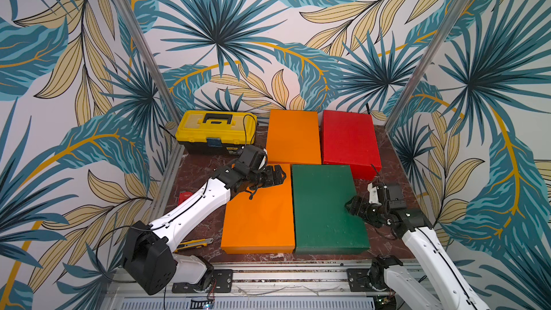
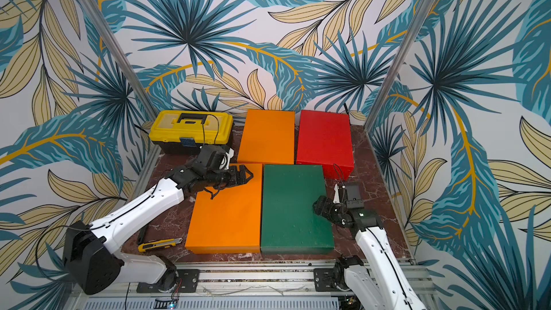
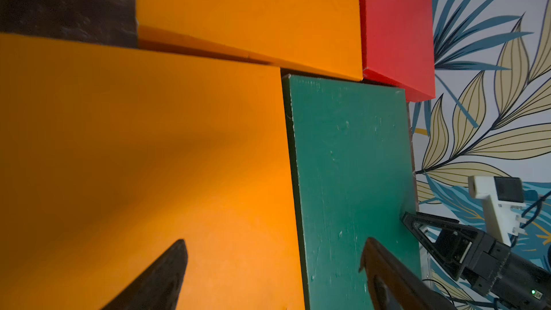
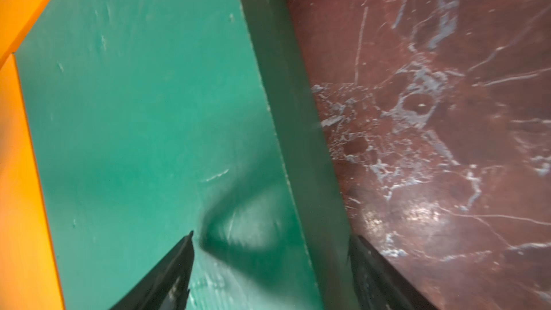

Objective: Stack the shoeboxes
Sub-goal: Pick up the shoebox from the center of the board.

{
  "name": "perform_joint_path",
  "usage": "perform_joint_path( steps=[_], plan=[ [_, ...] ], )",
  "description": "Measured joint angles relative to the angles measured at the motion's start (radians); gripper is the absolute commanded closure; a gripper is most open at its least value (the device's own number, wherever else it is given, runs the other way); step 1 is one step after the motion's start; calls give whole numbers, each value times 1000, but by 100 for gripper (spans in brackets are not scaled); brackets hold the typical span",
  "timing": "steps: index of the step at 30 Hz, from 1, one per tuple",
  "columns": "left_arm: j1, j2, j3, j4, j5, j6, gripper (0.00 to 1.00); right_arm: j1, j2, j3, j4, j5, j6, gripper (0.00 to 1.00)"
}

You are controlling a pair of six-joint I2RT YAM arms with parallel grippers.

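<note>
- Table (image 1: 395, 156): dark red-brown marble with white veins, glossy; it reflects light near the right gripper in the right wrist view.
- Room: leaf-print wallpaper (image 1: 238, 25) on three sides, aluminium posts (image 1: 146, 55) at the back corners, and a metal rail (image 1: 283, 275) along the 6 o'clock edge that carries both arm bases.
- All four shoeboxes lie flat on the table, none stacked.
- Far orange box (image 1: 293, 137) at 12 o'clock, with the red box (image 1: 348, 141) just beside it at 1 o'clock.
- Near orange box (image 1: 259, 213) at 7 o'clock, long side touching the green box (image 1: 325, 207) at 5 o'clock.
- Toolbox (image 1: 216, 131) at 11 o'clock. A yellow knife (image 1: 193, 243) lies at 8 o'clock near the table edge.
- Left gripper (image 1: 278, 174): over the far end of the near orange box, fingers spread wide, holding nothing.
- Right gripper (image 1: 351, 205): at the 3 o'clock edge of the green box, fingers wide apart, one over the lid and one out over the table. It clamps nothing.
</note>
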Motion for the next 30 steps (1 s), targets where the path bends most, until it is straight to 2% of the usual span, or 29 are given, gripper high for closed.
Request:
perform_joint_path(
  steps=[6,13,22,30],
  plan=[
    [-89,108,65,-13,24,-55,8,0,-19,-36,103,-85,-3,17],
    [-140,248,158,-22,84,-84,10,0,-9,-81,220,-198,-1,14],
    [-142,256,191,-94,47,-89,10,0,16,-68,226,-187,-11,11],
    [-145,264,204,-181,-9,-105,10,0,48,-20,186,-121,0,8]
  ],
)
